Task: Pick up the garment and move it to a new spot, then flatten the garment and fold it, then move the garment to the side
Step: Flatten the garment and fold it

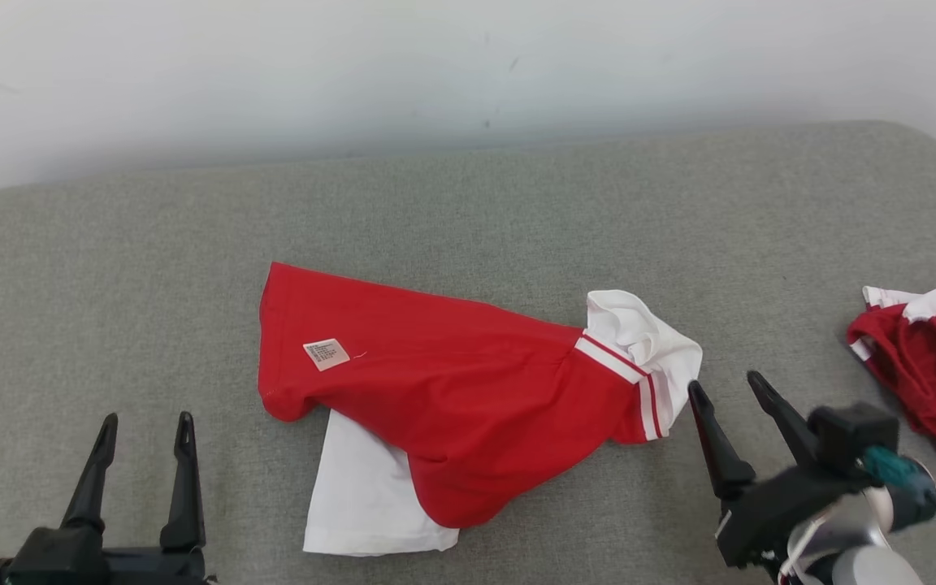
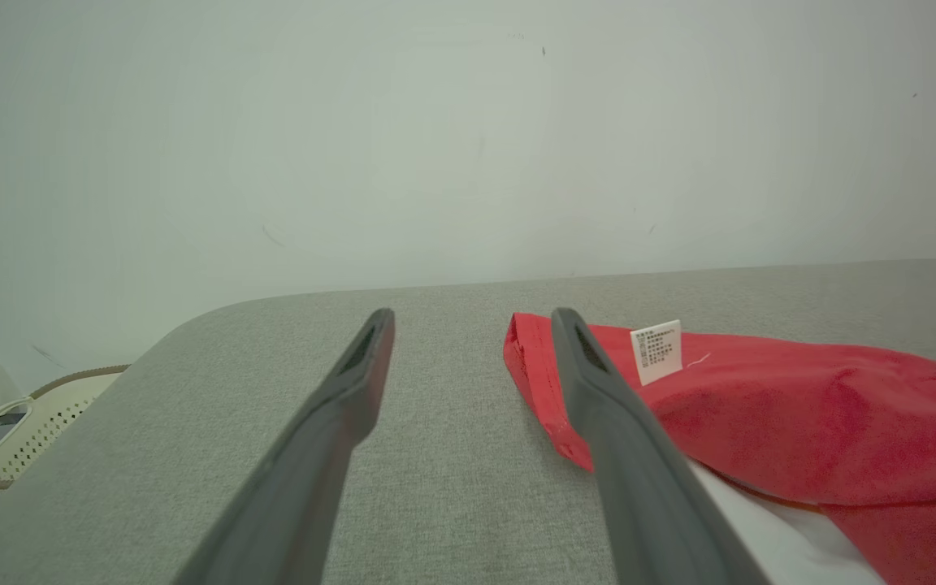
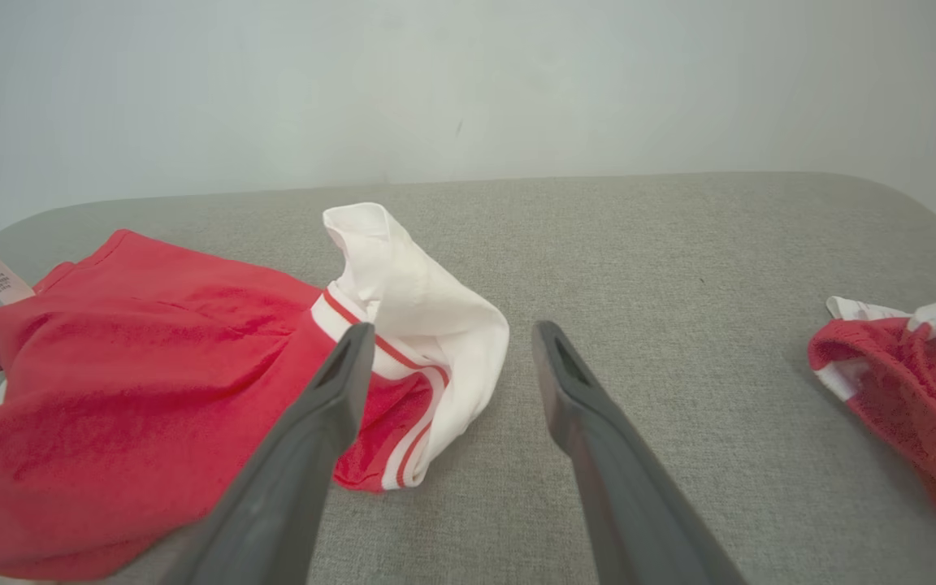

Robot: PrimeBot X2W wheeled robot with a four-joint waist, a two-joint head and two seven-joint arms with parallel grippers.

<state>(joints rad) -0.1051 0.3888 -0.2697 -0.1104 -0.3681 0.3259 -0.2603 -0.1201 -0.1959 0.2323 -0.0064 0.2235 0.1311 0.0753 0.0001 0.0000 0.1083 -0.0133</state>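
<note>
Red garment point(image 1: 468, 398) crumpled on grey surface point(image 1: 517, 211); left gripper point(image 1: 148, 418) upright, spread, empty; right gripper point(image 1: 722, 381) angled beside its white end, spread, empty.

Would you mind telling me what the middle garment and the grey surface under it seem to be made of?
The middle garment looks like soft, matte knit fabric, perhaps cotton: it creases and drapes limply. The grey surface looks like coarse woven upholstery cloth, going by its flecked, matte weave.
</note>
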